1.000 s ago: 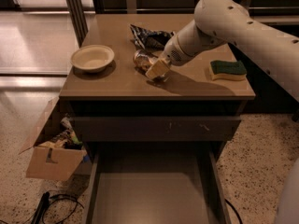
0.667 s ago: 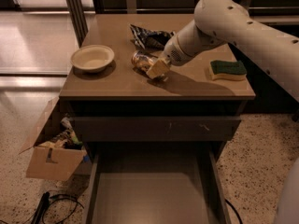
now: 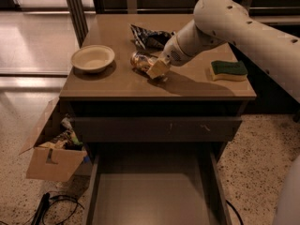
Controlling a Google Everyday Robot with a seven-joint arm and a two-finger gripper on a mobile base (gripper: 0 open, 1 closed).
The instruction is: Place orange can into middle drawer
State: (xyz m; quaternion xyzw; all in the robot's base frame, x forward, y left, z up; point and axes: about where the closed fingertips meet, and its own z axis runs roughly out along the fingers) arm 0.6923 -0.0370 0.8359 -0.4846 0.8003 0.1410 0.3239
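Note:
The orange can (image 3: 140, 60) lies on its side on the brown cabinet top (image 3: 117, 86), coppery with a silvery end. My gripper (image 3: 156, 70) reaches down from the right on the white arm and sits right at the can's right side, its pale fingertip (image 3: 158, 69) touching or just over it. The middle drawer (image 3: 152, 200) is pulled open below the cabinet front, a shallow grey-brown tray with nothing in it.
A dark blue foil snack bag (image 3: 147, 35) lies behind the can. A cream bowl (image 3: 93, 58) sits at the left, a green and yellow sponge (image 3: 228, 70) at the right. A closed scratched drawer front (image 3: 154, 128) is above the open drawer. A cardboard box (image 3: 51, 151) stands on the floor left.

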